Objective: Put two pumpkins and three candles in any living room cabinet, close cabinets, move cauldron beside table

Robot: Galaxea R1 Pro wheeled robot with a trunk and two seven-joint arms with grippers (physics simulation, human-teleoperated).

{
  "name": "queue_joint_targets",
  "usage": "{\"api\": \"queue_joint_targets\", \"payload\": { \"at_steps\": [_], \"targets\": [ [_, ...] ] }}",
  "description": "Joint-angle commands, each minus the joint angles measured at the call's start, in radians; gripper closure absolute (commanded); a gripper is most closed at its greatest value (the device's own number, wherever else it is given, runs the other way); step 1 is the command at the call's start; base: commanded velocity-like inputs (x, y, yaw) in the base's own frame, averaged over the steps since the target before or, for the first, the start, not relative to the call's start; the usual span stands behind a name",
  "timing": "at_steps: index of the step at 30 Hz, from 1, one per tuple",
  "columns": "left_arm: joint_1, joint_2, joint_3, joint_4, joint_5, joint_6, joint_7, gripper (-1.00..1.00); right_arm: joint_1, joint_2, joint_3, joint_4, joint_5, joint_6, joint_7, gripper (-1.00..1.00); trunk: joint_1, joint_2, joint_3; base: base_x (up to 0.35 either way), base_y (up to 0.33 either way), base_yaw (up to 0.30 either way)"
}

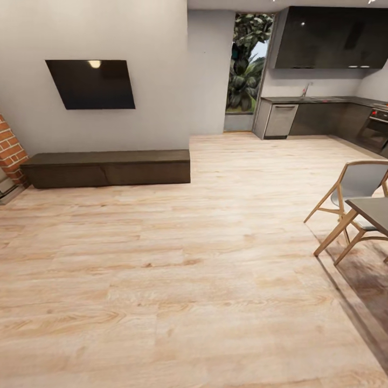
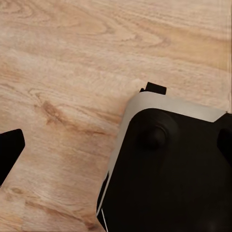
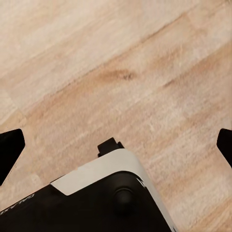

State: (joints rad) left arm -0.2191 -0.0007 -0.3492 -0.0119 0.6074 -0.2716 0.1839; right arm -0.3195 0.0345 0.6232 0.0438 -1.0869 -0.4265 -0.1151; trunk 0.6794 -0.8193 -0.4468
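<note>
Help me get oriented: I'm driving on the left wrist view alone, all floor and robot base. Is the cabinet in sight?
Observer: Yes, the head view has the cabinet ahead to the left, against the wall under the TV.
Operator: Drawers open?
Observer: No, its fronts look shut.
Operator: Right gripper carrying anything?
Observer: No, the right gripper is open over bare floor.

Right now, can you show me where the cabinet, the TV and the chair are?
Cabinet [image 1: 108, 168], head view, middle of its front.
TV [image 1: 91, 84], head view, centre of the dark screen.
Chair [image 1: 362, 179], head view, on the grey backrest.
</note>
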Motion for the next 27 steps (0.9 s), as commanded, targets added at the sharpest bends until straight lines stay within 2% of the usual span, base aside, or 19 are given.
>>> {"api": "queue_joint_targets", "payload": {
  "at_steps": [1, 27],
  "targets": [
    [0.000, -0.001, -0.009, 0.000, 0.005, -0.012, 0.004, -1.00, -0.001, 0.001, 0.007, 0.003, -0.002, -0.003, -0.003, -1.00, 0.001, -0.001, -0.001, 0.246, 0.000, 0.000],
    [0.024, -0.002, -0.010, 0.001, 0.008, -0.063, -0.001, -1.00, -0.001, -0.002, 0.006, 0.004, -0.004, -0.002, -0.003, -1.00, 0.001, -0.001, -0.001, 0.265, 0.000, 0.000]
  ]
}}
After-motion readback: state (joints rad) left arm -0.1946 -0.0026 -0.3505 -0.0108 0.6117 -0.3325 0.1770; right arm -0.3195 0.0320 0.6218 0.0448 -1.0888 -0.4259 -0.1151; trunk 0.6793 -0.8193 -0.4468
